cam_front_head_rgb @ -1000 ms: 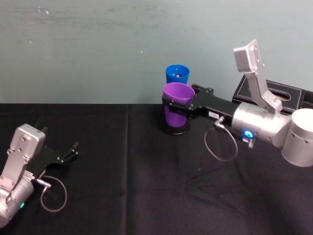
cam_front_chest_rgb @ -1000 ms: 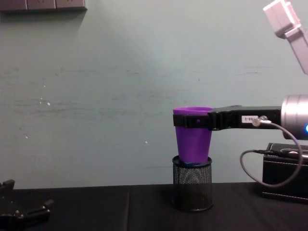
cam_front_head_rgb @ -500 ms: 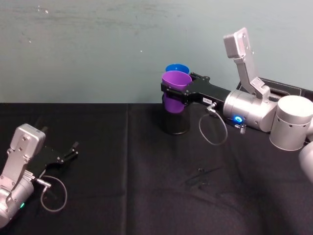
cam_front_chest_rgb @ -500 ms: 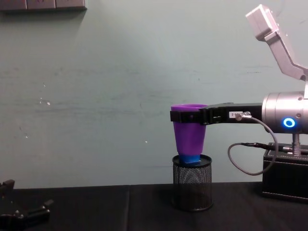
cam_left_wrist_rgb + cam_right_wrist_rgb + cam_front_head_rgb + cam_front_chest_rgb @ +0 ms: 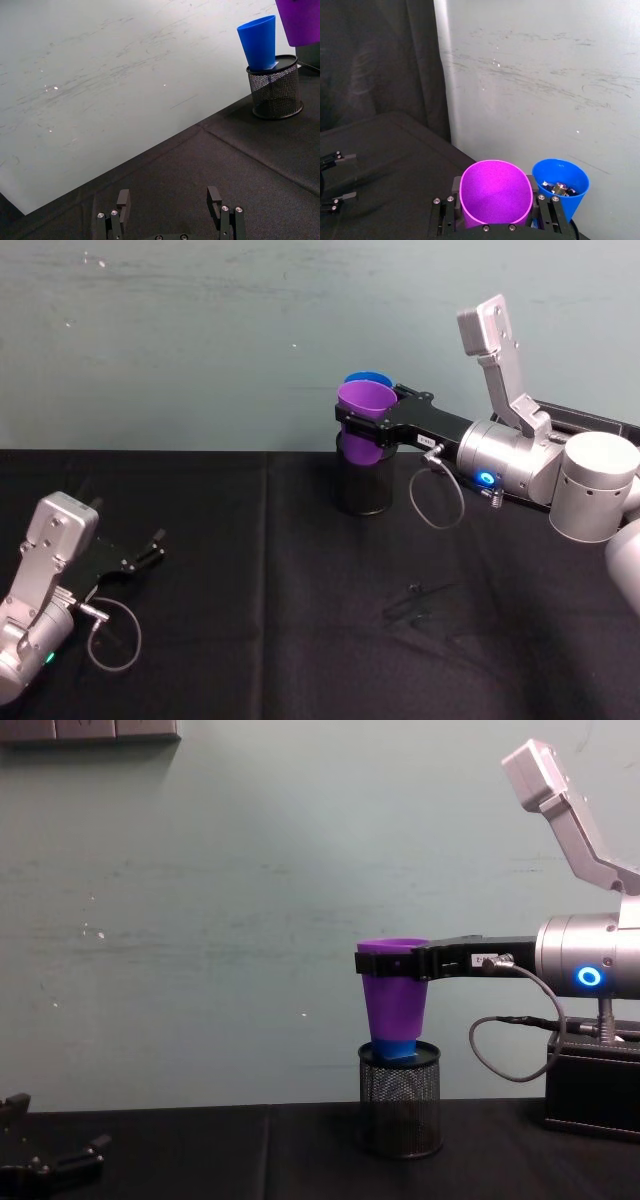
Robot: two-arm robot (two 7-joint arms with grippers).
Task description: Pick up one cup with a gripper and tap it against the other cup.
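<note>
A: Entry. Where is the purple cup point(image 5: 395, 1010)?

B: Off the surface point(image 5: 300, 620), upright, in the right gripper point(image 5: 385, 963). The jaws are closed on it just below the rolled rim, one on each side. It hangs just beside the blue cup point(image 5: 259, 42), rim a little higher. I cannot tell whether the two touch.

A: And the blue cup?

B: It stands on an upturned black mesh pen holder point(image 5: 275, 92) near the back wall, leaning slightly. Small metallic bits lie inside it, too small to identify.

A: Handling notes?

B: Judgement: both are thin plastic tumblers, light, smooth and fairly stiff. The taper favours the present hold, since the rim stops the cup sliding down through the jaws. A hard squeeze could flex the wall. The blue cup sits loosely on the holder, so a firm tap may rock it or nudge the holder. A light sideways touch near the rim looks safest.

A: Arm pose?

B: The right arm reaches in from the right, forearm about level, blue ring lit, cable looping below. The left gripper point(image 5: 169, 196) is parked low at the left on the surface, jaws wide and empty.
</note>
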